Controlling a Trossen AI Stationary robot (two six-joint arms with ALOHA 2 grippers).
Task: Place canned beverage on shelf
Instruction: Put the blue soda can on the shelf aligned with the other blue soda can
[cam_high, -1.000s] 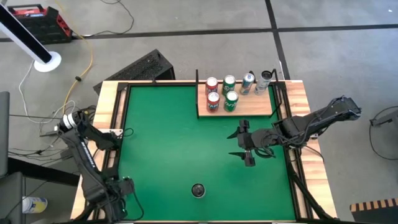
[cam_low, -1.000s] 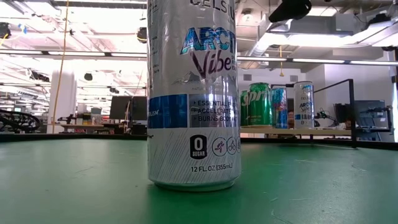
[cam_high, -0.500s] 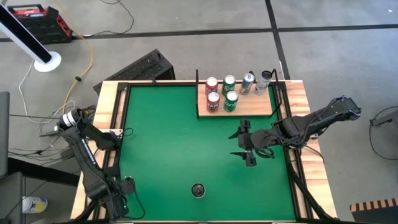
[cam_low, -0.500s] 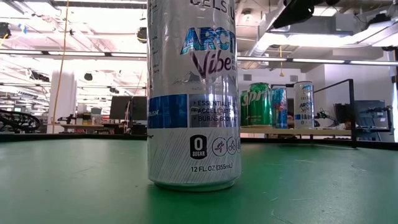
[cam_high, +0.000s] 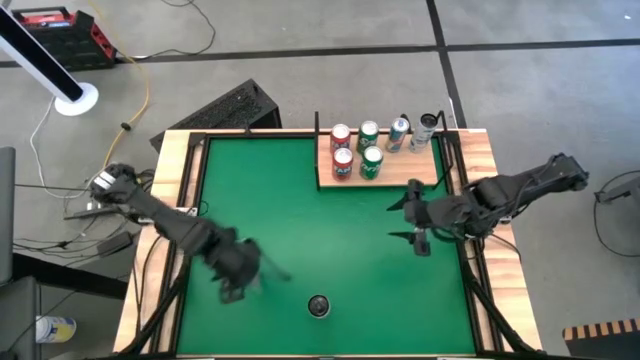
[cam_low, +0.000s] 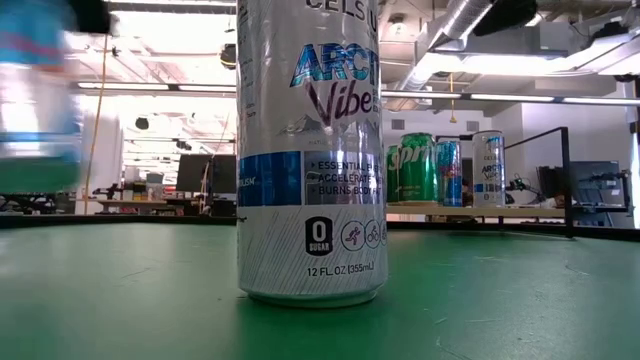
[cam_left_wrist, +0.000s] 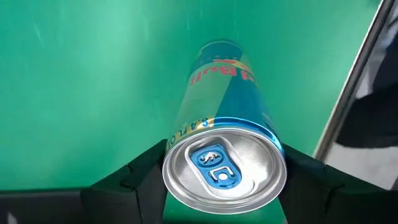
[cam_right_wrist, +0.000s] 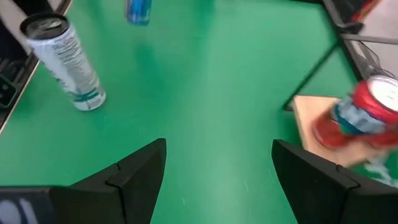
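Canned beverage, a blue-and-silver one (cam_left_wrist: 224, 155), is held upright between the fingers of the left gripper (cam_left_wrist: 224, 177), which is closed on its upper part, above the green table (cam_high: 300, 230). In the high view this gripper (cam_high: 236, 272) is seen over the near-left part of the green surface, blurred, and in the low view the can appears only as a blue blur (cam_low: 38, 95) at the far left.

A second, tall silver can (cam_low: 310, 150) is seen standing on the green surface at the near edge, close to the low camera; from above it shows as a dark round top (cam_high: 318, 305), just to the right of the left gripper and apart from it.

At the far side, right of centre, the shelf (cam_high: 400, 172) is seen with six cans on it: two red cans (cam_high: 341, 150), two green cans (cam_high: 370, 148) and two silver cans (cam_high: 412, 132) toward its far right corner.

The right gripper (cam_high: 418, 222) is found just near of the shelf's right half, above the table, with its fingers spread apart and nothing between them (cam_right_wrist: 214, 180).
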